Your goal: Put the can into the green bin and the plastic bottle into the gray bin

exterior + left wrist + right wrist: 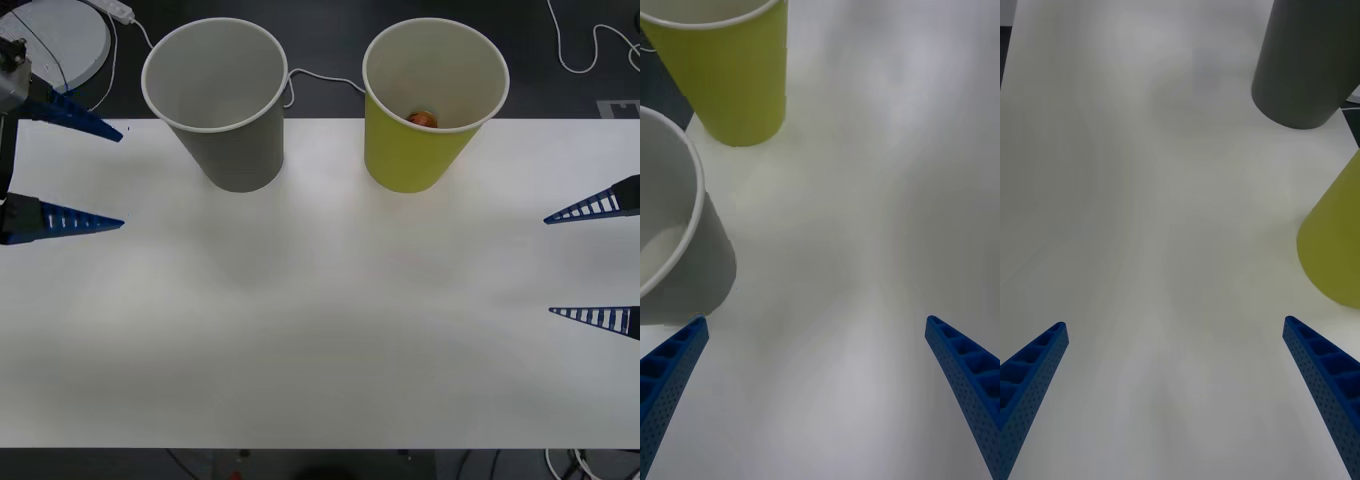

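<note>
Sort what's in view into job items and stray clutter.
Job: can inside the green bin; gray bin; left gripper and right gripper, both open at the table edges.
Clutter: white cable, round white disc.

Even, diffuse light falls from above, leaving the white bench (320,330) bright with faint mottled grey patches and no hard glare. The gray bin (225,100) and the green bin (425,105) cast only weak, soft-edged shadows at their bases. The front view is fairly sharp, darkening beyond the bench's far edge. Both wrist views look softer and hazier, with the cup walls leaning outward near the picture edges.
</note>
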`<action>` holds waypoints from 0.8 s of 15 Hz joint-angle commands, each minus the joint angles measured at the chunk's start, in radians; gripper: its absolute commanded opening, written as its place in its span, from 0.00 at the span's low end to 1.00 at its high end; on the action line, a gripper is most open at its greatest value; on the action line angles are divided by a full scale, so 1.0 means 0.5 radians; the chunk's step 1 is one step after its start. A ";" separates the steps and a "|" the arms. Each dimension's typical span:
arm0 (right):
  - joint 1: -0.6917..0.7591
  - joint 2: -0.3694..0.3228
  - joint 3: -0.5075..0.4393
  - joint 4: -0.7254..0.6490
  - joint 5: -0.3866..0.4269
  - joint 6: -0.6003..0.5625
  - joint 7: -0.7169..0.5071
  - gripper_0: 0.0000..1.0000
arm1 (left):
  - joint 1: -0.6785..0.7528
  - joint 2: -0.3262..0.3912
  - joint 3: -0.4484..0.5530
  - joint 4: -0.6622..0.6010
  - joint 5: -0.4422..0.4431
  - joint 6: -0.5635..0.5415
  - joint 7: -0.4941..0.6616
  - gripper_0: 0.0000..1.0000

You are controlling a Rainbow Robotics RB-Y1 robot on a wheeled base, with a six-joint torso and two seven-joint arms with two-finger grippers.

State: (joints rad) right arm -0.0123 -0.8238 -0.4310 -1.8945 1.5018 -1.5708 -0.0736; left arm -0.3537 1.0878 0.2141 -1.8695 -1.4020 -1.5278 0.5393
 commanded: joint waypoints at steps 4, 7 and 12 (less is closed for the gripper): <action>0.000 0.000 0.000 0.000 0.000 0.000 0.000 1.00 | 0.290 -0.007 0.093 0.021 0.015 -0.012 -0.471 1.00; 0.000 0.000 0.000 0.000 0.000 0.000 0.000 1.00 | 0.318 -0.080 0.090 0.159 0.018 -0.074 -0.701 1.00; 0.000 0.000 0.000 0.000 0.000 0.000 0.000 1.00 | 0.330 -0.228 0.087 0.263 -0.098 -0.086 -0.916 1.00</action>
State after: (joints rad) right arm -0.0123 -0.8238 -0.4310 -1.8945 1.5018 -1.5708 -0.0736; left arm -0.1897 0.9823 0.2582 -1.7392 -1.4436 -1.5709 0.0874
